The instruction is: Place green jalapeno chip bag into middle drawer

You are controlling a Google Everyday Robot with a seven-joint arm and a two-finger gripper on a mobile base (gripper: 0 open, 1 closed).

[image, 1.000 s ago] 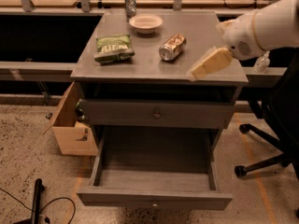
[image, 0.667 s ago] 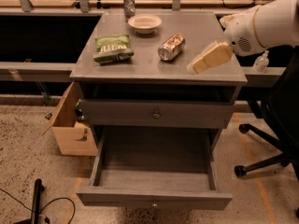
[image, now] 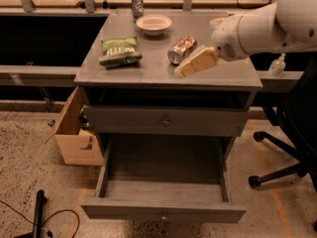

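The gripper [image: 197, 62] is held just beside the silver can [image: 181, 49]; it is open. The can could be knocked when the green jalapeno chip bag [image: 120, 51] is reached for.

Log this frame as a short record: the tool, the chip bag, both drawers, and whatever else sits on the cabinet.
tool: tool over the right front of the cabinet top, next to the can, far from the bag
green jalapeno chip bag: lying on the left of the top, not held
middle drawer: pulled open, bag not in it
upper drawer: shut
silver drink can: on its side, right of centre
bowl: upright at the back
task status: bag not yet picked up
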